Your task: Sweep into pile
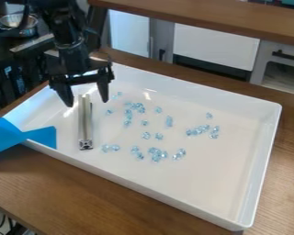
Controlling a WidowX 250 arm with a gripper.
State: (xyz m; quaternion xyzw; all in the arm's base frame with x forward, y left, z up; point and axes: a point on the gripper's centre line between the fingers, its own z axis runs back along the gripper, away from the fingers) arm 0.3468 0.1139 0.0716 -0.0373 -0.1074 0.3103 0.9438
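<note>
My black gripper (87, 95) hangs over the left part of the white tray (217, 206), its two fingers spread wide and open. Between and just below the fingertips lies a long, narrow metallic bar (85, 120) with a small square end piece (86, 144) toward the front; nothing shows the gripper closed on it. Many small light-blue clear pieces (155, 153) are scattered over the tray's middle, right of the bar. Some sit in loose clusters, such as the group (201, 130) toward the right, and others lie singly.
Blue tape or cloth (42, 136) covers part of the tray's front-left rim. The tray stands on a brown wooden table (70, 183). Behind it are white cabinets (214, 46) under a wooden counter (205, 16), and a metal bowl (19, 22) sits at the upper left.
</note>
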